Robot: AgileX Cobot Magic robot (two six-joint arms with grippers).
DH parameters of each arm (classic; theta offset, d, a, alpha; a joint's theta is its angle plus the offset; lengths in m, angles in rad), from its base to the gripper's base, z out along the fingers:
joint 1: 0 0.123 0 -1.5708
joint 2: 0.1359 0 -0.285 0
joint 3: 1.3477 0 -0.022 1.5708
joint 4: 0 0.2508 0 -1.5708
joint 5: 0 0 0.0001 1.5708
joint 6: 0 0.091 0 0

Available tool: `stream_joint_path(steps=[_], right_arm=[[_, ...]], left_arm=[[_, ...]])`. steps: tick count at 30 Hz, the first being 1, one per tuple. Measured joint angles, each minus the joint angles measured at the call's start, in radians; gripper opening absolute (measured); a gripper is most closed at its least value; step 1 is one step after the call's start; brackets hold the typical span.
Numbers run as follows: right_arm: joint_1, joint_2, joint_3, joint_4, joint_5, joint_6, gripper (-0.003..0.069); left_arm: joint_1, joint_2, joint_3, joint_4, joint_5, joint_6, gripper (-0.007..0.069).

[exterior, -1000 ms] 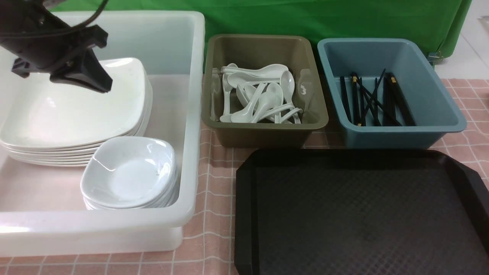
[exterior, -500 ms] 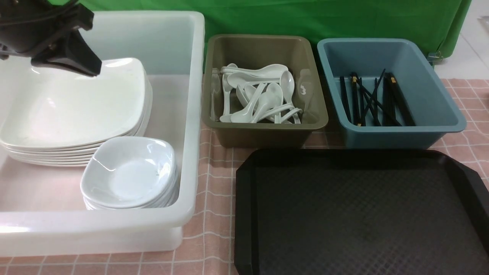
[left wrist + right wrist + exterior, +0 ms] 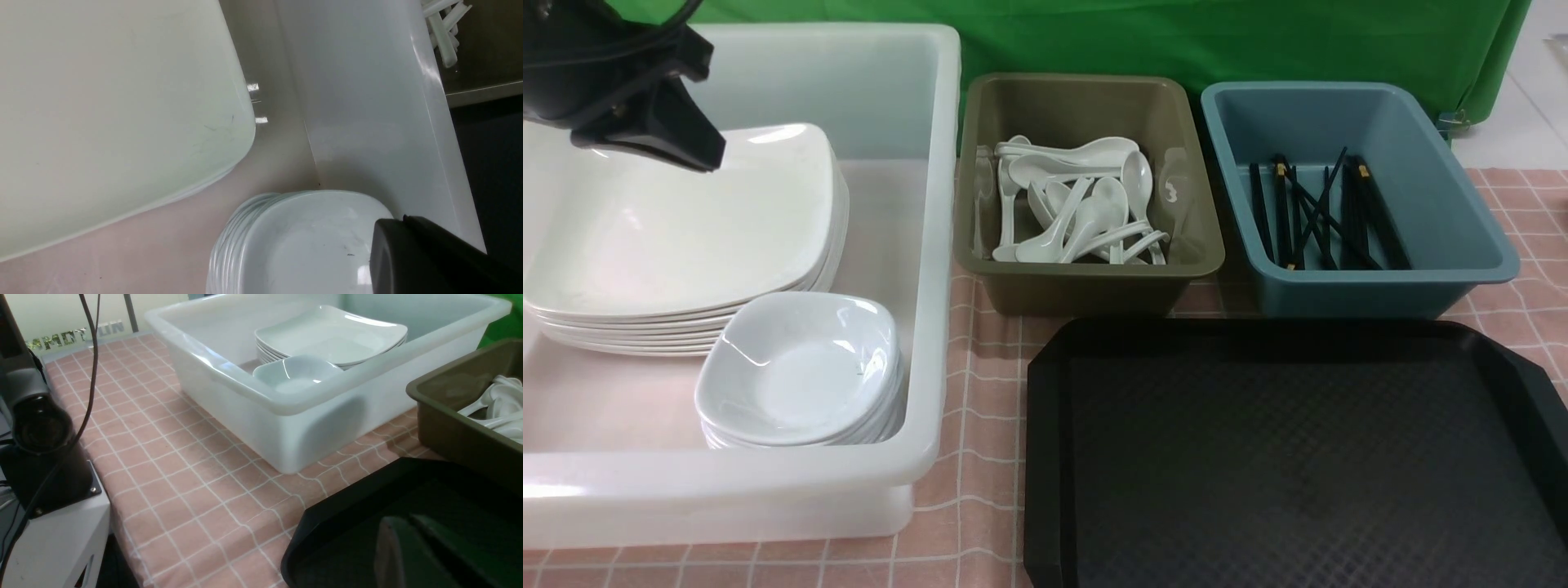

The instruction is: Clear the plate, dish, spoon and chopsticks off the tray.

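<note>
**A:** Which step are you on?

**B:** By the look of it, the last one is done. Your tray (image 3: 1290,457) shows bare in the front view. The top plate (image 3: 678,220) lies on the stack in the white tub (image 3: 931,245), right under your left gripper (image 3: 698,151). The dish (image 3: 800,371) sits on its own stack, nearer you than that gripper. Spoons (image 3: 1078,204) fill the olive tub (image 3: 1086,286) off to its right, and chopsticks (image 3: 1319,216) lie in the blue tub (image 3: 1372,286) beyond.

**A:** And the pincers?

**B:** Your left one is closed, holding nothing, hanging above the plate without touching it. Your right gripper (image 3: 412,555) hovers over the tray's near corner, shut too, empty.

**A:** Next move?

**B:** I'd judge only a retreat: lift the left arm clear of the tub wall.
</note>
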Motion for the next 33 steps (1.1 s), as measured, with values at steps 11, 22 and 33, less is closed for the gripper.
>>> stream_joint_path(steps=[11, 22, 33], right_arm=[[0.0, 0.0, 0.0, 0.0, -0.003, 0.0, 0.0073], [-0.002, -0.001, 0.049, 0.019, -0.025, 0.0, 0.0104], [-0.311, -0.07, 0.203, 0.021, -0.034, -0.002, 0.0125]], left_arm=[[0.0, -0.039, 0.001, 0.012, 0.0, -0.108, -0.0003], [0.0, -0.082, 0.001, -0.001, 0.0, -0.141, -0.0003], [0.0, -0.082, 0.001, -0.001, 0.0, -0.141, -0.0003]])
